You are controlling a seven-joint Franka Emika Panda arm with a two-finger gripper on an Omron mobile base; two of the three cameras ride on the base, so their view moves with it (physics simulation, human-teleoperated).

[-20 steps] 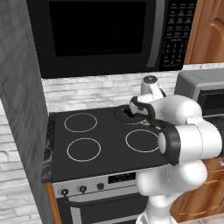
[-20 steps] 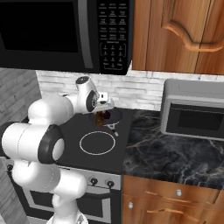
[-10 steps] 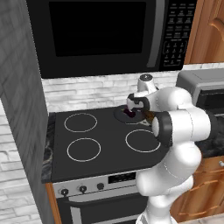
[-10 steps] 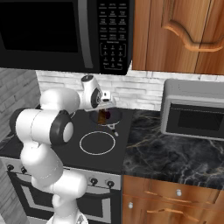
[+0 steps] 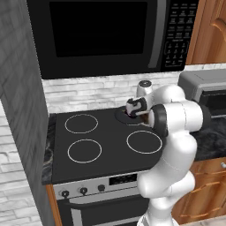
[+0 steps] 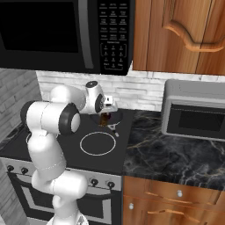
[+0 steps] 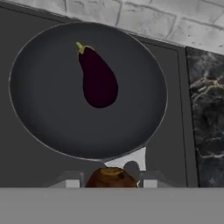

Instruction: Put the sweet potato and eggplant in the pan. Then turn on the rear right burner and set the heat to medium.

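The dark round pan (image 7: 52, 118) sits at the back right of the black cooktop, covering the rear right burner. Inside it lies the glossy purple eggplant (image 7: 99, 81), stem end away from me. My gripper (image 7: 109, 181) hovers just above the pan's near rim, shut on the reddish-brown sweet potato (image 7: 109, 177). From the right base view the sweet potato (image 6: 104, 118) hangs below the gripper (image 6: 107, 105) over the pan (image 6: 115, 116). In the left base view the gripper (image 5: 133, 108) is above the pan (image 5: 121, 115).
Three bare white burner rings mark the cooktop (image 5: 110, 145). Control knobs (image 5: 83, 190) line the stove front. A toaster oven (image 6: 193, 116) stands on the dark marble counter (image 6: 176, 154) to the right. A microwave (image 5: 110, 35) hangs overhead, with the brick wall behind.
The gripper has moved a little left and down over the pan with the sweet potato in it. The arm's upper links have swung round.
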